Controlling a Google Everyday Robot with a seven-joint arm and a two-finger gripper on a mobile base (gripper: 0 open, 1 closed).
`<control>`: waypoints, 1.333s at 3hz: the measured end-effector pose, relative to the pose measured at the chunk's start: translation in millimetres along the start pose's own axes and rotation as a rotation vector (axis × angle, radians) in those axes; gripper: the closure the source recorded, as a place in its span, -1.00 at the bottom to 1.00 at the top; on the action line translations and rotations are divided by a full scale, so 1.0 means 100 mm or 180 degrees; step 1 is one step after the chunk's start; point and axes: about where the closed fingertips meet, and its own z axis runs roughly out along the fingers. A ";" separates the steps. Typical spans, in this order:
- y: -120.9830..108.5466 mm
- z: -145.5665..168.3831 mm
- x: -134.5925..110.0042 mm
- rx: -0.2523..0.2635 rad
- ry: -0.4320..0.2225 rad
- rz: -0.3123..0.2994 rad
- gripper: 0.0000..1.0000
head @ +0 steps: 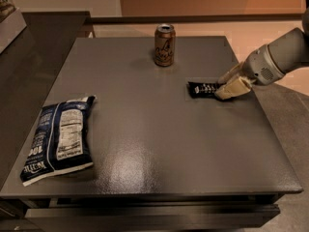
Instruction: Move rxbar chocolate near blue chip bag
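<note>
The rxbar chocolate (202,88) is a small flat black wrapper with white lettering, right of the middle of the grey table (145,129). My gripper (226,87) reaches in from the right, and its cream fingers (232,89) are closed on the bar's right end. The bar sits at or just above the table top. The blue chip bag (60,139) lies flat near the table's front left edge, its white nutrition panel facing up, far from the bar and the gripper.
A tan drink can (164,45) stands upright at the back middle of the table, left of and behind the bar. A dark counter (29,57) borders the table's left side. The table's right edge runs just under my arm (275,59).
</note>
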 end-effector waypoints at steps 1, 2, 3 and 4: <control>0.15 -0.11 -0.18 -0.0063 -0.0095 -0.0112 1.00; 0.41 -0.21 -0.44 -0.0181 -0.0200 -0.0283 1.00; 0.72 -0.20 -0.75 -0.0357 -0.0296 -0.0488 1.00; 1.01 -0.13 -1.03 -0.0560 -0.0370 -0.0669 1.00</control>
